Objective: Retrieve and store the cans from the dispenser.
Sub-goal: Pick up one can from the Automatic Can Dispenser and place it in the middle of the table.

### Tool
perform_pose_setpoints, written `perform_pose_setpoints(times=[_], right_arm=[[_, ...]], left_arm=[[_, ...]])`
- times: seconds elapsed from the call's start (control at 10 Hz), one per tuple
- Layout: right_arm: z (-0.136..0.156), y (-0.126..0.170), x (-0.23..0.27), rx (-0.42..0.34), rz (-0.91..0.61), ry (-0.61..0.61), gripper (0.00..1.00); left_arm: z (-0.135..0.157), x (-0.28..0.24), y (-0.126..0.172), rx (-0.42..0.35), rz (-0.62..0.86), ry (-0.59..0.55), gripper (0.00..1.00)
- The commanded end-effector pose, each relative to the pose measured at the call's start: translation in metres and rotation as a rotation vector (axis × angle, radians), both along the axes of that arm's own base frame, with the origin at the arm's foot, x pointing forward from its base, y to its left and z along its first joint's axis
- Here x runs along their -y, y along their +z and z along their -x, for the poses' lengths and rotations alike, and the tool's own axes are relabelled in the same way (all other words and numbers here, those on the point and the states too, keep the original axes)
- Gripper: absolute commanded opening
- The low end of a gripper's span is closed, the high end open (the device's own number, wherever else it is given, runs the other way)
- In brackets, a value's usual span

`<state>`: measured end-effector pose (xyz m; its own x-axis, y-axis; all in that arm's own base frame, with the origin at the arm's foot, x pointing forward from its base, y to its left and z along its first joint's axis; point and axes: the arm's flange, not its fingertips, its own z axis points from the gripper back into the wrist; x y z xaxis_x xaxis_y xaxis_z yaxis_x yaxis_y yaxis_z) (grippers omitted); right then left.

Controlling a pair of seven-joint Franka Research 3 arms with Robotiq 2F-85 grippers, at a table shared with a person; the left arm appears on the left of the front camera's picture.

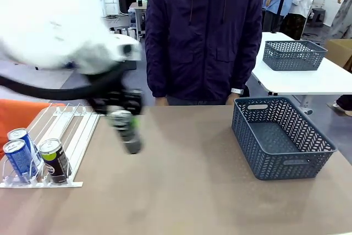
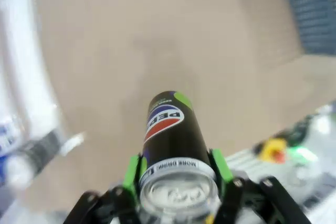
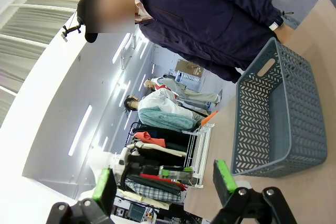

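Carrying step, by the look of it: the left end effector (image 2: 177,165) has its green pads clamped on a black can (image 2: 170,124) over the desk (image 1: 187,191), between the dispenser (image 1: 71,130) and the grey basket (image 1: 286,163); next it likely needs to travel right and release inside the basket, which looks empty; three more cans (image 1: 54,159) stand at the dispenser's low end; the right end effector (image 3: 164,182) gapes wide, holding nothing.

- The dispenser (image 1: 71,130) sat at the left of the table (image 1: 187,191).
- Three cans (image 1: 55,160) stood at its near end, two of them one behind the other and the third to their right.
- The basket (image 1: 283,160) stood at the table's right, well apart.
- Between them, just right of the dispenser, a fourth can (image 1: 131,138) hung in the left gripper (image 1: 122,120).
- A person (image 1: 203,37) stood behind the far edge.
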<state>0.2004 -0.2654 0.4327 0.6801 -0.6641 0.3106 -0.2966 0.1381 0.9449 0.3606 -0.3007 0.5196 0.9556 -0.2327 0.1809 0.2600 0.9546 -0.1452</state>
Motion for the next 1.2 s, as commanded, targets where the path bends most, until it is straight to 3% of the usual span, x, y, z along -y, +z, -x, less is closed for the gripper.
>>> perform_pose_setpoints(times=[0.0, 0.2, 0.3, 0.5, 0.9, 1.1], right_arm=[[-0.001, 0.005, 0.0, 0.007, -0.012, -0.003, 1.0], [-0.001, 0.005, 0.0, 0.007, -0.012, -0.003, 1.0], [-0.001, 0.005, 0.0, 0.007, -0.012, -0.003, 1.0], [-0.001, 0.005, 0.0, 0.007, -0.012, -0.003, 1.0], [-0.001, 0.005, 0.0, 0.007, -0.012, -0.003, 1.0], [-0.001, 0.005, 0.0, 0.007, -0.012, -0.003, 1.0]], left_arm=[[-0.056, 0.068, -0.015, 0.014, 0.023, -0.018, 0.0], [-0.08, 0.138, -0.053, 0.047, -0.033, -0.052, 0.0], [-0.088, 0.153, -0.072, -0.002, -0.07, -0.055, 0.0], [-0.097, 0.157, -0.093, -0.009, -0.116, -0.052, 0.0], [-0.103, 0.159, -0.104, -0.073, -0.141, -0.059, 0.0], [-0.103, 0.157, -0.104, -0.07, -0.147, -0.055, 1.0]])
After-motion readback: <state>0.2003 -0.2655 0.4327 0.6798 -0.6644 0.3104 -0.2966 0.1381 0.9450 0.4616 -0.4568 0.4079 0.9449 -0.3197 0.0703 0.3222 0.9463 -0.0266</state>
